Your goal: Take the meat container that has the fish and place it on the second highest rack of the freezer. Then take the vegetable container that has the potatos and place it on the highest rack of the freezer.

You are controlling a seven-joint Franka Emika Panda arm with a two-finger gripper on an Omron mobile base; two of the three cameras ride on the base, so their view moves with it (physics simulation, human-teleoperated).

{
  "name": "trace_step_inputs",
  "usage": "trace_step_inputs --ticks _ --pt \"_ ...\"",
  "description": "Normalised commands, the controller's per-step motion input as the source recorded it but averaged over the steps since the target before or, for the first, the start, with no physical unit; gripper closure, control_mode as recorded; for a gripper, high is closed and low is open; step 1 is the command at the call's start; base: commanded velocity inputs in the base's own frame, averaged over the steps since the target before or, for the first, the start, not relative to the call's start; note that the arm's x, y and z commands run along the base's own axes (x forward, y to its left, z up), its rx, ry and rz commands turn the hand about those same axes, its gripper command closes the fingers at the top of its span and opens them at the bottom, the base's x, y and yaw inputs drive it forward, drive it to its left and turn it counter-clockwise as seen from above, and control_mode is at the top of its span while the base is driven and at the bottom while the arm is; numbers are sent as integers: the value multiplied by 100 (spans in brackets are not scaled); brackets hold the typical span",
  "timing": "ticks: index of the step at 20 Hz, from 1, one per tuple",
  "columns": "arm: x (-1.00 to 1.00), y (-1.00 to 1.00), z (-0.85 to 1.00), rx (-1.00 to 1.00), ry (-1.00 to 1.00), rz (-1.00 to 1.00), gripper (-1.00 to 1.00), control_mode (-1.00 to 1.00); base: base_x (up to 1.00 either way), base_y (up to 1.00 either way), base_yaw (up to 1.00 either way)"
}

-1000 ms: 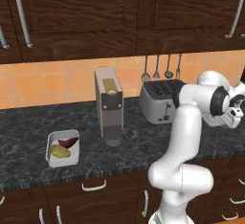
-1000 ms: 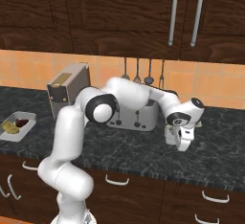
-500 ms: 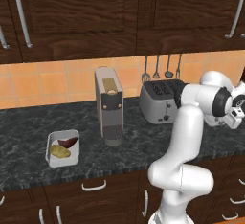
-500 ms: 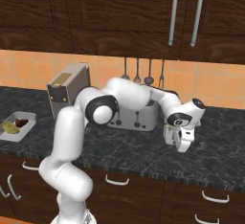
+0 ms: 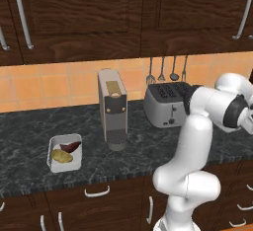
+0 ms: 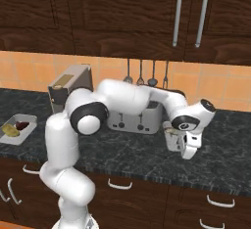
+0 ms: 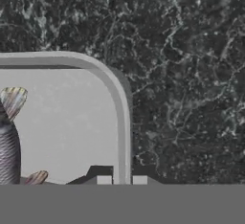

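Hand (image 7: 121, 180) pointing down, clamped on fish container (image 7: 122, 117) rim.

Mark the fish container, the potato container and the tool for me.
Fish container (image 7: 72, 117): hand view, bare floor of the tub beside the fish.
Potato container (image 5: 53, 148): left base view, white rim at its left.
Tool (image 7: 122, 180): hand view, midway between the tips astride the tub's wall.

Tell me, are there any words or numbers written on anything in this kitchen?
None: nothing here carries writing that can be read.
The coffee machine has a plain tan panel on top, no letters.
The toaster shows small dark knobs on its front, no label.
The white container with the fish is blank.
The container with the potatos is blank too.
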Motion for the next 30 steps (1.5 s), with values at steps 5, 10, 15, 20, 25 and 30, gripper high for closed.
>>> trace_step_inputs --ticks 5,10,15,20,25,30 --pt "-76 54 46 0 -8 -15 100 -100 0 0 0" --pt "-32 73 62 -3 -1 -8 100 -100 0 0 0" --pt "-32 93 50 -8 0 -5 100 -100 0 0 0" --pt "-6 100 46 -5 0 0 100 -100 0 0 0" --pt "-4 95 31 -3 3 -2 100 -100 0 0 0" --pt "-2 27 10 -1 0 -3 100 -100 0 0 0"
